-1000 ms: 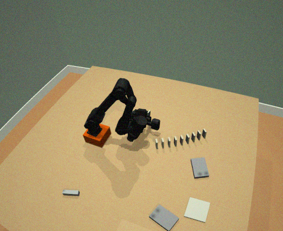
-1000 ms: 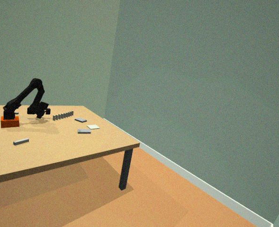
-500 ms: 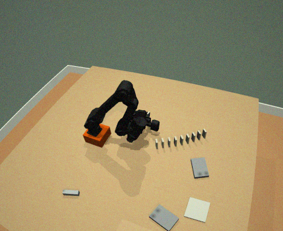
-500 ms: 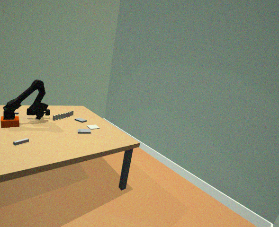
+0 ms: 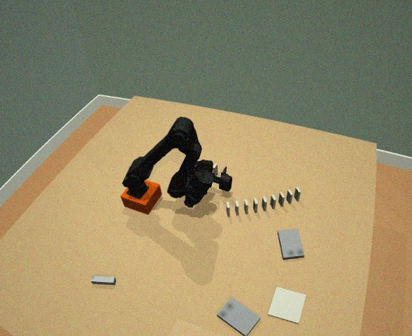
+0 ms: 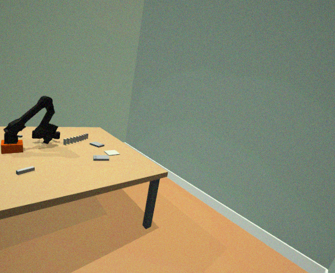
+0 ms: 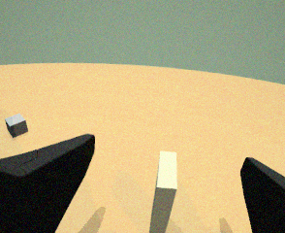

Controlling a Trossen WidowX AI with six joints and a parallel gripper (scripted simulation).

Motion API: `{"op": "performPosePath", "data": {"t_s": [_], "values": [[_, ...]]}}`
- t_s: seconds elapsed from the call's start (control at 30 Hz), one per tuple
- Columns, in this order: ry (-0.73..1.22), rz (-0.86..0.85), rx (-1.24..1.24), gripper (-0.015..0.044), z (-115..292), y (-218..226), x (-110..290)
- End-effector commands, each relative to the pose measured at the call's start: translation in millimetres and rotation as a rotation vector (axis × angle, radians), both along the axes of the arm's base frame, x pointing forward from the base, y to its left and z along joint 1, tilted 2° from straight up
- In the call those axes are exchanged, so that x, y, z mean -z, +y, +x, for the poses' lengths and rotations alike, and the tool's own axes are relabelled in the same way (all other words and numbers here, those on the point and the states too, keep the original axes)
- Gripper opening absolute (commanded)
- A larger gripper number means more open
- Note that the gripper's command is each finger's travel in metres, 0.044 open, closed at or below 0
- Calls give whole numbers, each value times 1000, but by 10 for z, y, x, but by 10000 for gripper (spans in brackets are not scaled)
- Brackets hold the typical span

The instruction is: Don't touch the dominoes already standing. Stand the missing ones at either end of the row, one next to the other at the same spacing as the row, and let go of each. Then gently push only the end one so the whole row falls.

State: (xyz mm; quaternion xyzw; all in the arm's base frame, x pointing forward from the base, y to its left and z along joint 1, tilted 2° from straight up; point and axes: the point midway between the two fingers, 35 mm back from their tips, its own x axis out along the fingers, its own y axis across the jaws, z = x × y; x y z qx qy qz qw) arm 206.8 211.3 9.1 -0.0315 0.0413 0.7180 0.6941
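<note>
Several upright dominoes (image 5: 255, 205) (image 6: 71, 140) stand in an evenly spaced diagonal row. My gripper (image 5: 217, 169) (image 7: 170, 150) is open, behind and left of the row's left end in the top view. A pale-topped domino (image 5: 215, 168) (image 7: 167, 170) is upright between the spread fingers, with gaps on both sides in the wrist view. It is apart from the row. Its foot is hidden, so I cannot tell whether it rests on the table. The hand hides most of the finger area in the exterior view.
A long grey block (image 5: 103, 280) (image 6: 25, 170) lies at the front left. Two grey slabs (image 5: 290, 243) (image 5: 238, 316) and a white square (image 5: 287, 304) (image 6: 111, 152) lie in front of the row. The orange base (image 5: 140, 197) (image 6: 12, 147) is left. The wrist view shows a small grey block (image 7: 16, 125).
</note>
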Motion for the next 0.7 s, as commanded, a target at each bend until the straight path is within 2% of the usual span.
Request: {"op": "performPosePath", "data": {"t_s": [0.0, 0.2, 0.37, 0.47, 0.67], "values": [[5, -1, 3, 440, 13, 3, -84], [-1, 0, 0, 440, -6, -3, -461], [32, -14, 12, 440, 28, 24, -482], [202, -94, 79, 440, 222, 178, -392], [639, -370, 300, 440, 527, 546, -204]]}}
